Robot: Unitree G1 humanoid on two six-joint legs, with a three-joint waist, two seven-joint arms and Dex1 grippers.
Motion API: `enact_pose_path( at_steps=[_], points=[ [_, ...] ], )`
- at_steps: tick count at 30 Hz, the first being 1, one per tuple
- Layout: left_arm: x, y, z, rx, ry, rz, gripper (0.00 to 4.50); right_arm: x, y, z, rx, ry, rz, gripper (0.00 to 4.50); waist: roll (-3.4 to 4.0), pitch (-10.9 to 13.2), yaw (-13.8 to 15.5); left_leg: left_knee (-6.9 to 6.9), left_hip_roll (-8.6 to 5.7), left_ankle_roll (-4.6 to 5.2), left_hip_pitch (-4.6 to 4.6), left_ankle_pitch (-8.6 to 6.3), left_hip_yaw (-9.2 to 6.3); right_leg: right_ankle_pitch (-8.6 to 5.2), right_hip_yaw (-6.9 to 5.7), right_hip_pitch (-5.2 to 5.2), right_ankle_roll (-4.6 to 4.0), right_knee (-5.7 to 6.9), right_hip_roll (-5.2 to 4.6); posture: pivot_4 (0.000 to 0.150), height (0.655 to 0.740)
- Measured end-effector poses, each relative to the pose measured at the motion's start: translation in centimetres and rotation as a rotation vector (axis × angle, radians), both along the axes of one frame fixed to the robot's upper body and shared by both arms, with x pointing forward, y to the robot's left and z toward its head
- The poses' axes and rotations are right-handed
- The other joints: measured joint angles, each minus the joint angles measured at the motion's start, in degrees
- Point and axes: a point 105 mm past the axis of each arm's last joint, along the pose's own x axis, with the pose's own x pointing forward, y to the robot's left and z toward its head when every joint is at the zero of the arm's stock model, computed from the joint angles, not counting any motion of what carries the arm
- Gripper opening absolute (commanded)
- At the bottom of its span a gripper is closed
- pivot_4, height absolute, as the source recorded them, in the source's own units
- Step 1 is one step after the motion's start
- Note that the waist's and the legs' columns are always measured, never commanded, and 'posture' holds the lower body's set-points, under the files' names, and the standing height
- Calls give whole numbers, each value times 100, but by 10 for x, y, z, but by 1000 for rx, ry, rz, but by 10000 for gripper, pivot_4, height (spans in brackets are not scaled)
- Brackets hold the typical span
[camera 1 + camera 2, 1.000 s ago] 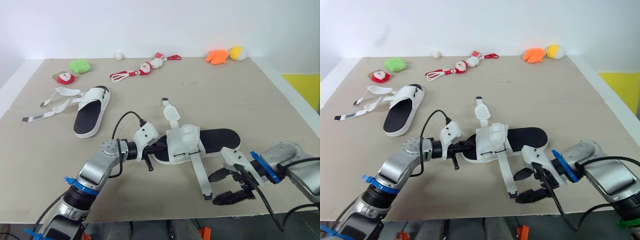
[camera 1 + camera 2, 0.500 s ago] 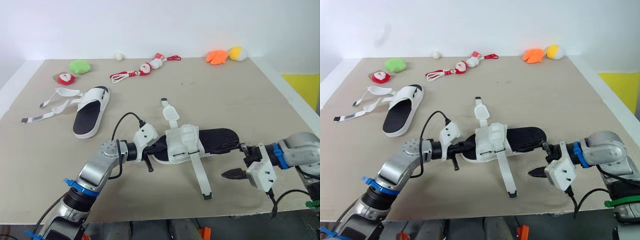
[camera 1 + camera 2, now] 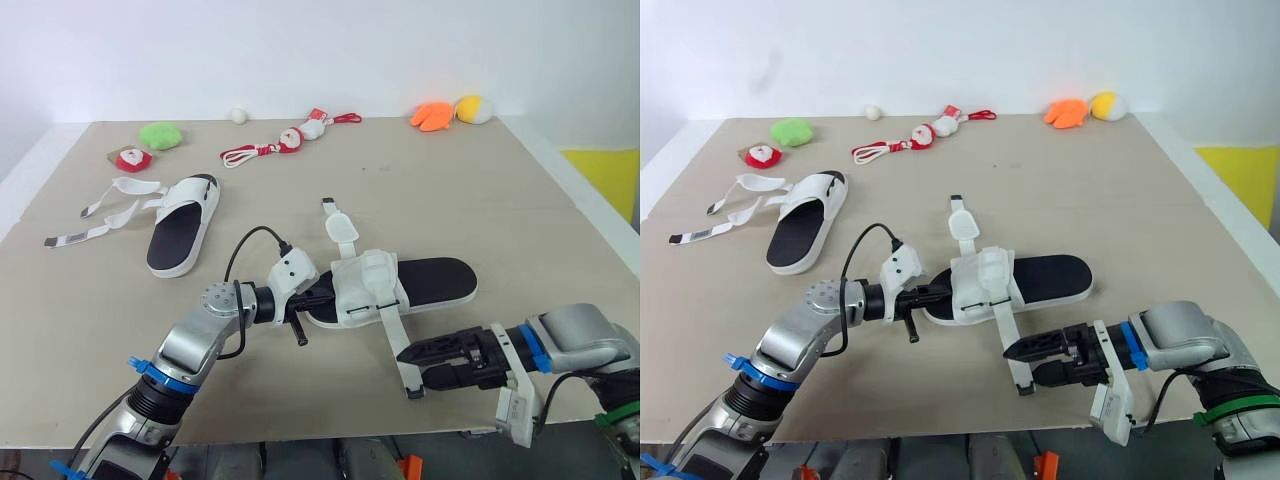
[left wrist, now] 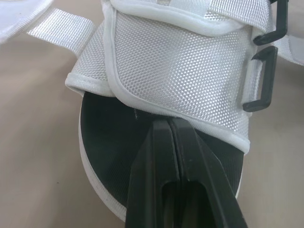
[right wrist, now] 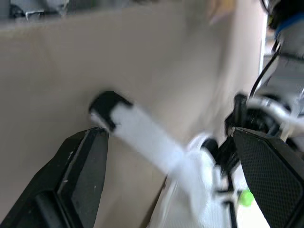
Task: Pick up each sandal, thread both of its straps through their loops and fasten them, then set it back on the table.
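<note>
The near sandal point(image 3: 430, 282), black sole and white upper, lies at the table's front middle. Its long strap point(image 3: 396, 340) trails toward the front edge, and the shorter strap point(image 3: 341, 226) points away. My left gripper point(image 3: 318, 297) is shut at the toe end, its fingertips point(image 4: 168, 130) resting on the black insole under the upper. My right gripper point(image 3: 419, 366) is open, one finger on each side of the long strap's black-tipped end point(image 5: 135, 126). The second sandal point(image 3: 181, 226) lies at the far left with both straps point(image 3: 110, 205) loose.
Along the back edge sit a green plush point(image 3: 160, 133), a red-and-white toy point(image 3: 130, 156), Santa toys on a red cord point(image 3: 290, 137), a white ball point(image 3: 238, 114), an orange plush point(image 3: 433, 113) and a yellow one point(image 3: 472, 106). The table's front edge runs just below my right gripper.
My right gripper swung from beside the sandal's heel round to the front and now brackets the long strap's tip. The left gripper and both sandals have stayed put.
</note>
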Motion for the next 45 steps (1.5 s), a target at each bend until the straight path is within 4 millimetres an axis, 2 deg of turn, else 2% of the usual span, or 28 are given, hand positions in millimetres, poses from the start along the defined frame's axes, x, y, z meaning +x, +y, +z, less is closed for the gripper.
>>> enact_pose_path(
  at_steps=[6, 10, 11, 13, 14, 15, 16, 20, 23, 26, 29, 32, 34, 35, 36, 38, 40, 45],
  points=[
    [0, 0, -1, 1, 3, 0, 0, -4, 6, -3, 7, -11, 27, 44638, -1, -1, -1, 0, 0, 0, 15, 0, 3, 0, 3, 15, 0, 0, 1, 1500, 7400],
    [0, 0, -1, 2, 2, 1, 0, -3, 6, -9, -12, -8, 28, 26806, -2, -1, -2, 0, 1, 0, 18, 0, 4, 0, 4, 18, 0, 0, 2, 1500, 7400],
    [0, 0, -1, 2, 2, 1, 0, -3, 7, -10, -12, -7, 29, 21052, -2, -1, -2, 0, 0, 0, 18, 0, 4, 0, 5, 18, 0, 0, 1, 1500, 7400],
    [0, 0, -1, 2, 2, 1, 0, -4, 7, -11, -10, -5, 30, 13832, -2, -1, -3, 0, -2, 0, 17, 0, 6, 0, 7, 18, 0, 0, 0, 1500, 7400],
    [0, 0, -1, 2, 2, 1, 0, -4, 7, -11, -9, -5, 29, 7958, -2, -1, -3, 0, -3, 0, 17, 0, 6, 0, 8, 18, 0, 0, 0, 1500, 7400],
    [0, 0, 0, 2, 1, 0, 0, -3, 7, -12, -8, -4, 29, 5709, -2, -1, -3, 0, -4, 0, 17, 0, 6, 0, 9, 19, 0, -1, -1, 1500, 7400],
    [0, 0, 0, 2, 1, 0, 0, -3, 7, -12, -8, -4, 28, 1295, -2, -1, -3, 0, -4, 0, 17, 0, 6, 0, 10, 18, 0, 0, -1, 1500, 7400],
    [0, 0, 0, 1, 0, 0, 0, -1, 6, -15, 2, 40, 2, 1295, -2, -1, -8, 1, -6, 0, 17, 0, 7, 0, 14, 19, 0, 0, -1, 1500, 7400],
    [0, 0, 0, 1, -1, -1, 0, -3, 7, -5, 50, 156, -72, 1295, 0, 0, -8, -2, -13, 1, 17, 0, 10, -3, 28, 19, 1, 0, -5, 1500, 7400],
    [0, 1, 0, 4, -1, -1, 0, -1, 22, 24, 168, 308, -173, 1295, -1, -1, -6, -2, -15, 2, 19, 0, 12, -5, 39, 23, 3, 0, -4, 1500, 7400],
    [1, 1, 0, 6, -1, -2, 0, 4, 41, 57, 272, 590, -301, 1295, -3, 0, 0, 5, -17, 3, 17, 0, 9, -5, 41, 30, 4, -1, -4, 1500, 7400],
    [1, 1, 0, 6, 0, -4, 0, 10, 47, 68, 323, 775, -382, 1295, -3, 0, 2, 7, -18, 3, 15, 0, 9, -6, 41, 26, 5, -2, -5, 1500, 7400],
    [1, 1, 0, 7, 1, -8, 0, 20, 51, 86, 384, 954, -454, 1295, -3, 0, 2, 7, -18, 3, 12, 0, 9, -6, 39, 23, 5, -1, -4, 1500, 7400],
    [1, 1, 0, 7, 1, -9, 0, 25, 52, 103, 419, 1078, -490, 1295, -3, 0, 9, 7, -16, 3, 10, 0, 7, -6, 36, 22, 5, -2, -3, 1500, 7400],
    [0, 0, 0, 7, 2, -13, 0, 26, 52, 108, 425, 1108, -499, 1295, -3, 0, 16, 5, -15, 5, 6, -1, 5, -8, 31, 17, 9, -2, -2, 1500, 7400],
    [-1, 0, 0, 7, 4, -19, 0, 33, 55, 113, 460, 1229, -546, 1295, -3, 0, 19, 4, -13, 6, -6, -4, 8, -11, 32, 0, 8, -2, -1, 1500, 7400],
    [1, 0, 1, 9, 0, -20, 0, 50, 60, 121, 524, 1374, -636, 1295, -2, -1, 14, 5, -15, 7, -21, -2, 10, -5, 34, -19, 6, -1, -2, 1500, 7400],
    [0, -3, 2, 0, 1, -27, 0, 64, 58, 114, 534, 1512, -788, 1295, -3, -1, 51, 5, -11, 7, -46, -3, 8, -6, 30, -40, 8, -2, 2, 1500, 7400]
  ],
)
